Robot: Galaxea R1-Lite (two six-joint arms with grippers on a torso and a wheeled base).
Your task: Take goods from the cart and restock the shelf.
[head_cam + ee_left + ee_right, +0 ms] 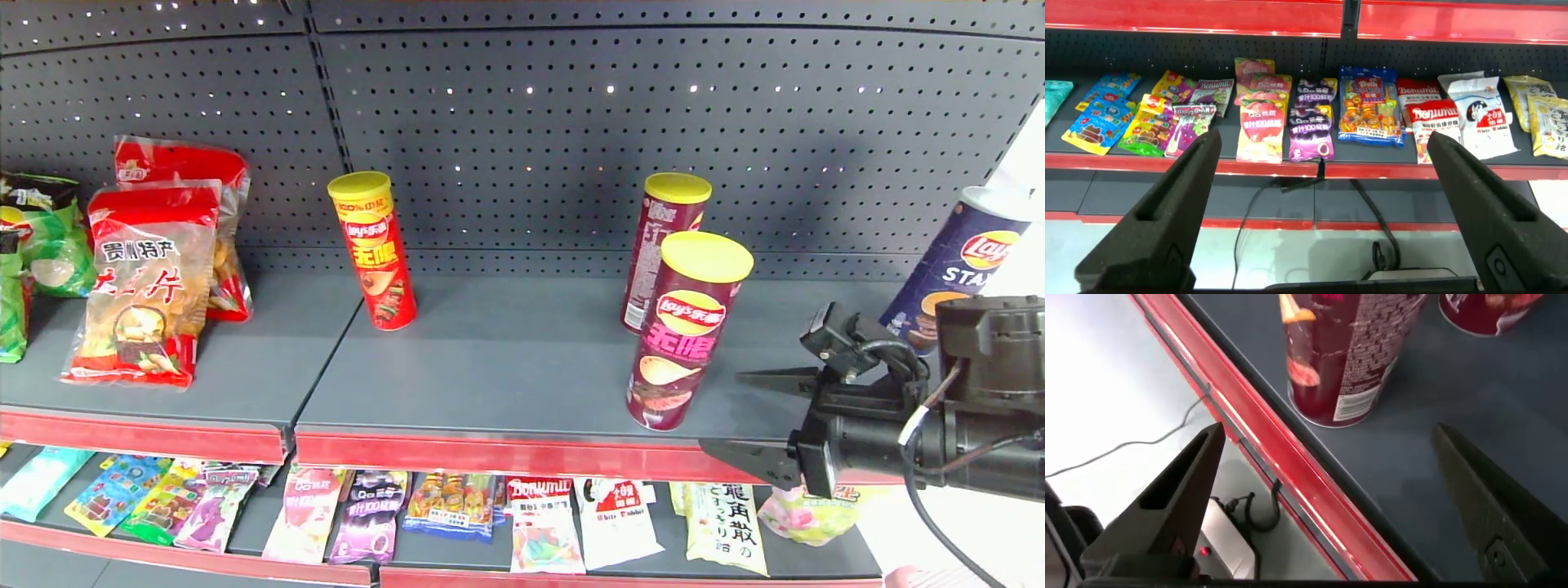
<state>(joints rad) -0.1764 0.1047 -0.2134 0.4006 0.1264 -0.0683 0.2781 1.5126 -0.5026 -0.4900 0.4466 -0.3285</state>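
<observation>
Left gripper (1323,139) hangs with jaws open, facing the lower shelf (1527,169). The front can (690,327) stands upright at the top shelf (506,359) edge, just left of the right gripper (722,412), whose open, empty jaws point toward it; the right arm is nearer.

Right tool (722,412) and left tool (1323,139) both gape empty.

The head camera looks forward and down at the upper shelf (522,359) from close by, with the lower shelf (816,555) beneath it. The right wrist camera sits very near the upper shelf's front edge and shares the maroon can (1347,359) with the head view. The left wrist camera faces the lower shelf from farther back.
</observation>
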